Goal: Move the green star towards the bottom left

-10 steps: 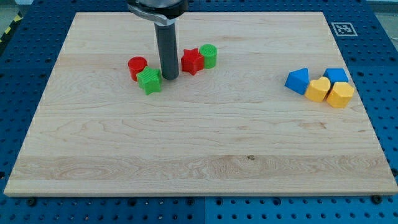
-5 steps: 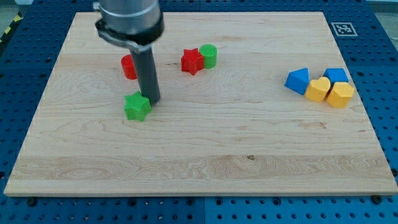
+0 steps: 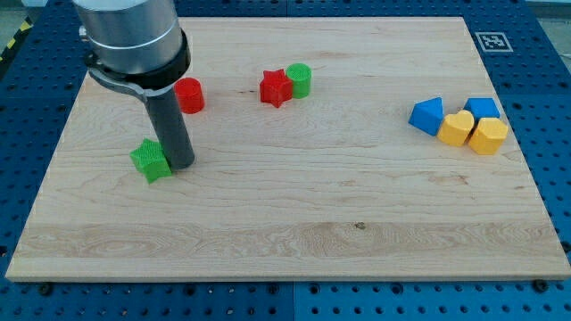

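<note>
One raised view from beyond the board's (image 3: 294,205) bottom edge, angled down, whole board in frame

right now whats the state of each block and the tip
my tip: down on the board, touching the green star's right side
green star: flat, left of centre
red cylinder: upright, alone
red star: touching green cylinder
blue and yellow blocks: clustered at the view's right

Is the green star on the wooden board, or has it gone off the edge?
On the board. The green star lies flat on the wood, inside the left edge, with my tip against its right side.
</note>
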### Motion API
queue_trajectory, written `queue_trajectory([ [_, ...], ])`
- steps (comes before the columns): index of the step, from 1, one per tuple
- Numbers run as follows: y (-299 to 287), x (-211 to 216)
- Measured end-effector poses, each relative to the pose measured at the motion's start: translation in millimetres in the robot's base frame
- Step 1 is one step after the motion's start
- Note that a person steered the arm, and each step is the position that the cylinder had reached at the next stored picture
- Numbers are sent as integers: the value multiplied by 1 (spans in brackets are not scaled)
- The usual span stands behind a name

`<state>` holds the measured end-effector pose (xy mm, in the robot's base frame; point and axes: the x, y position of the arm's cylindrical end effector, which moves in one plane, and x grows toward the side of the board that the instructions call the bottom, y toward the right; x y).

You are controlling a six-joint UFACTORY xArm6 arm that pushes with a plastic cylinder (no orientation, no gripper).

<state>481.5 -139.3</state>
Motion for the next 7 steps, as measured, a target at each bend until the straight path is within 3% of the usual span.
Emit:
queue_trajectory([
  [3,-18,-54],
  [4,-21,-4],
  [7,-45,12],
])
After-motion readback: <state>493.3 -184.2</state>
